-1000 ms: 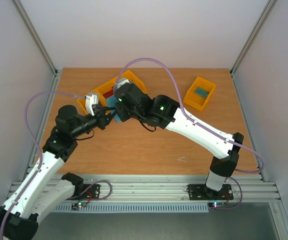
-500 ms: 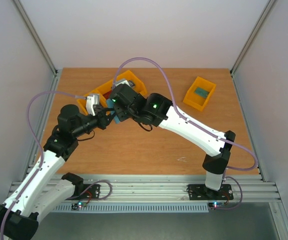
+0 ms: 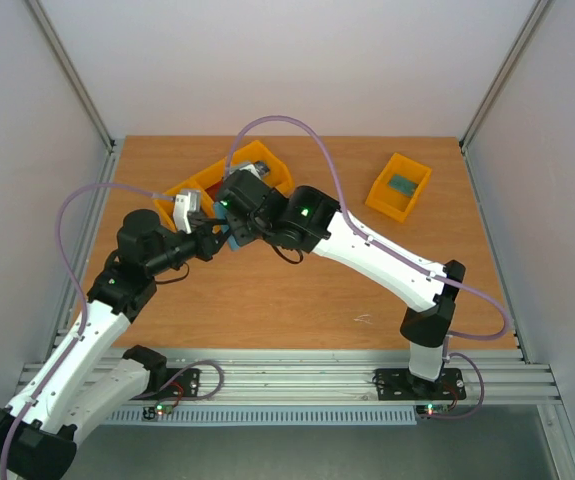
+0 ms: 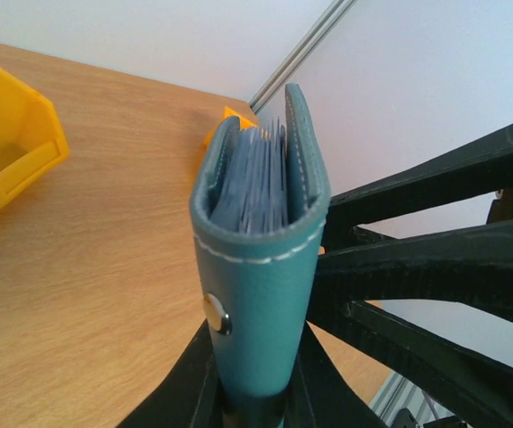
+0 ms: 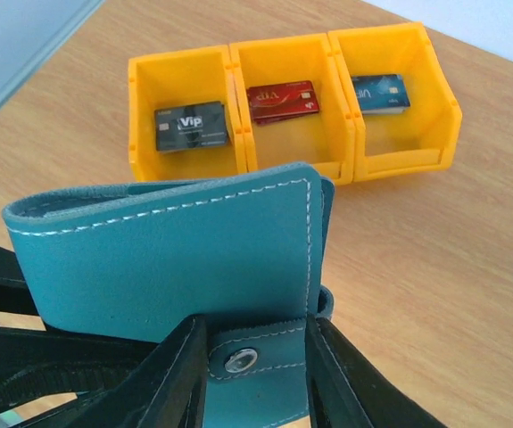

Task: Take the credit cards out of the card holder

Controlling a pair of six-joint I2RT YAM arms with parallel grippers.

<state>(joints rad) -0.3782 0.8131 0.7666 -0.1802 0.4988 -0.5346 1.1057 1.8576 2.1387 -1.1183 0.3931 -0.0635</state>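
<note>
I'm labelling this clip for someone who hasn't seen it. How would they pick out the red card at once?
On the wooden table stands a row of three joined orange bins. The red card lies flat in the middle bin, between a dark grey card and a blue card in the end bins; it alone is red.

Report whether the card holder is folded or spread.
Folded: the card holder stands upright, its two covers nearly parallel with pocket edges squeezed between them.
</note>
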